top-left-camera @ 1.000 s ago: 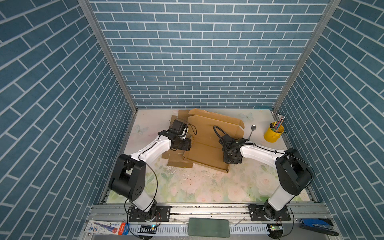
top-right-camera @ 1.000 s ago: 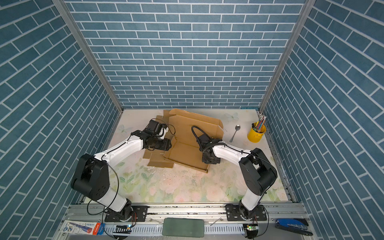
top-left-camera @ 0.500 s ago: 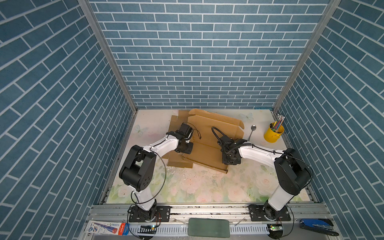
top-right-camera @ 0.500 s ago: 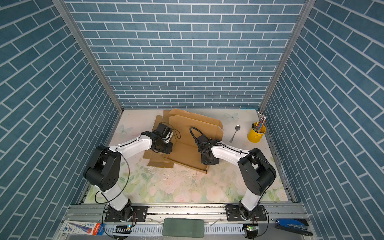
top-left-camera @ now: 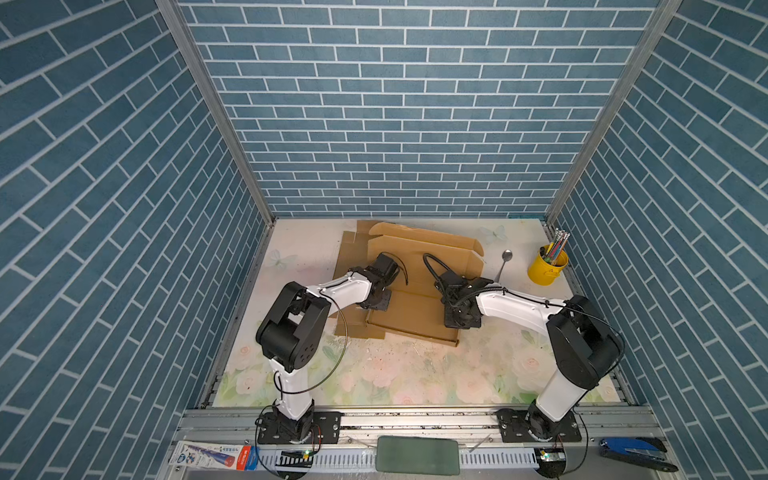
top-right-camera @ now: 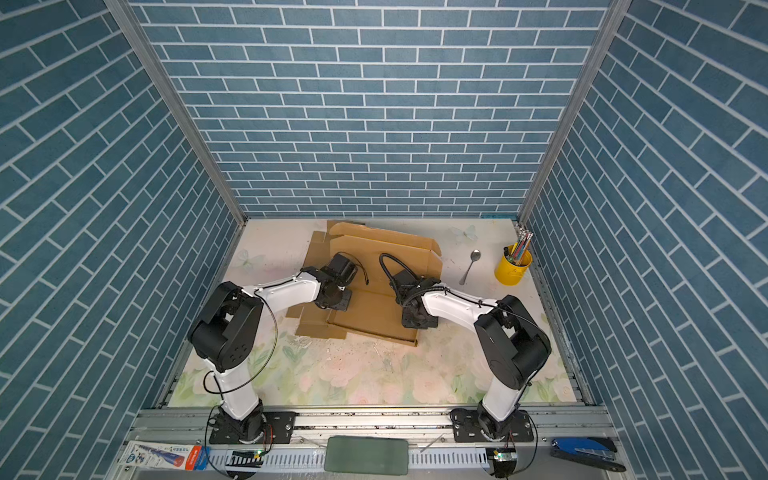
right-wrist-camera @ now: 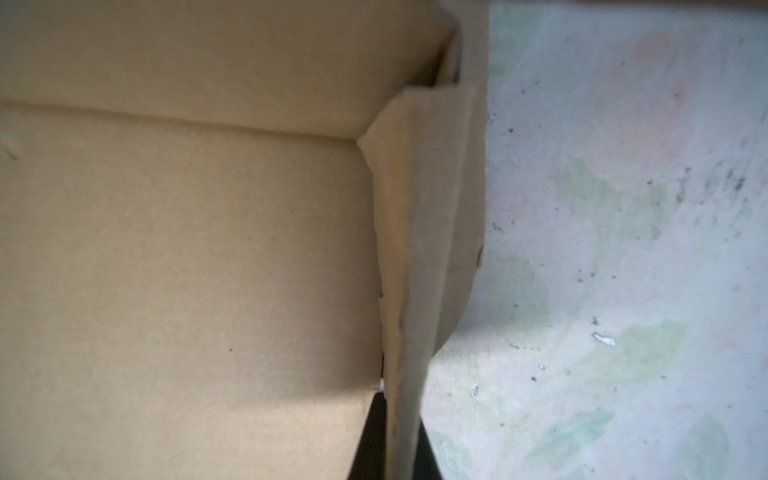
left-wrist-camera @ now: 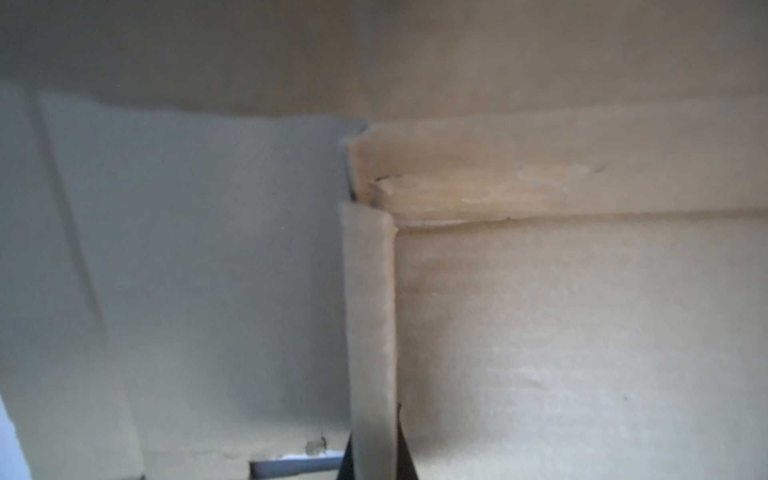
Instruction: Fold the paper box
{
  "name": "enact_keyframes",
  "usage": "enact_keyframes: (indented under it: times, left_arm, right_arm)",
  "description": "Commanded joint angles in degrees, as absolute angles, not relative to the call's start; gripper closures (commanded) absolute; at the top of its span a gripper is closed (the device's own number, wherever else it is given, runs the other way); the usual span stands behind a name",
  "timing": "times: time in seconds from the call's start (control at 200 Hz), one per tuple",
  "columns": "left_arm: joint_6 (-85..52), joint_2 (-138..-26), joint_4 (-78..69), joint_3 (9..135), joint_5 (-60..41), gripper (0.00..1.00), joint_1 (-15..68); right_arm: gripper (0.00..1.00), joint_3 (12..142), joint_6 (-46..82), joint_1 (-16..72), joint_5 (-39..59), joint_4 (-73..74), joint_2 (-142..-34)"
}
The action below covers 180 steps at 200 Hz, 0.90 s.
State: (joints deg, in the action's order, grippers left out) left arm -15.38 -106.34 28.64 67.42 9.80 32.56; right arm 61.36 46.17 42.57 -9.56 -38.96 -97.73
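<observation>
The brown paper box [top-left-camera: 409,299] [top-right-camera: 374,309] lies opened out on the floral table, its back panel raised. My left gripper [top-left-camera: 376,305] [top-right-camera: 338,301] points down at the box's left side. In the left wrist view it [left-wrist-camera: 374,451] is shut on a thin upright side flap [left-wrist-camera: 368,311]. My right gripper [top-left-camera: 459,322] [top-right-camera: 417,322] points down at the box's right edge. The right wrist view shows it [right-wrist-camera: 401,440] shut on the upright right side flap [right-wrist-camera: 419,232], with the box floor on one side and the table on the other.
A yellow cup [top-left-camera: 547,266] of pens stands at the back right, with a spoon [top-left-camera: 503,262] lying beside it. Blue brick walls close in the left, back and right. The floral mat [top-left-camera: 395,374] stretches in front of the box.
My left gripper has moved in over the box's left side and shut on the side flap. My right gripper has tightened on the right flap and barely moved.
</observation>
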Motion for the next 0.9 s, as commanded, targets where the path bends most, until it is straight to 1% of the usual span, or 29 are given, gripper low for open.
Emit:
enact_keyframes:
  times: [0.0,0.225,0.385,0.475,0.595,0.685,0.735,0.815,0.895]
  left_arm:
    - [-17.8,-105.66,32.67,68.24,17.86,1.0,34.64]
    - [-20.8,-98.97,39.93,75.17,17.52,1.0,36.86]
    - [-21.73,-98.73,40.72,80.99,12.89,1.0,38.55]
    - [-22.45,-102.41,39.18,85.74,9.68,1.0,40.48]
    - [-22.92,-110.89,37.88,94.83,6.91,1.0,44.05]
    - [-24.18,-117.91,36.74,100.94,4.21,1.0,45.8]
    - [-24.49,-121.34,37.0,104.13,3.33,1.0,46.7]
    - [-24.31,-125.27,36.19,106.51,3.25,1.0,47.79]
    - [-24.52,-127.55,35.15,106.09,2.73,1.0,47.81]
  right_arm:
    - [1.0,64.95,44.03,43.17,-11.93,-43.89,-96.67]
    - [1.0,70.22,38.26,41.97,-14.92,-51.49,-91.71]
    - [1.0,70.8,32.38,36.27,-13.87,-55.16,-86.84]
    - [1.0,69.77,27.22,31.44,-14.76,-56.89,-84.4]
    - [1.0,68.09,20.88,25.72,-18.73,-58.58,-82.79]
    - [1.0,67.19,18.01,23.39,-23.88,-59.41,-83.21]
    - [1.0,66.83,17.26,22.41,-25.13,-59.59,-83.77]
    - [1.0,65.86,16.88,21.63,-25.13,-58.1,-84.76]
    - [1.0,64.57,16.96,21.54,-22.27,-55.24,-86.5]
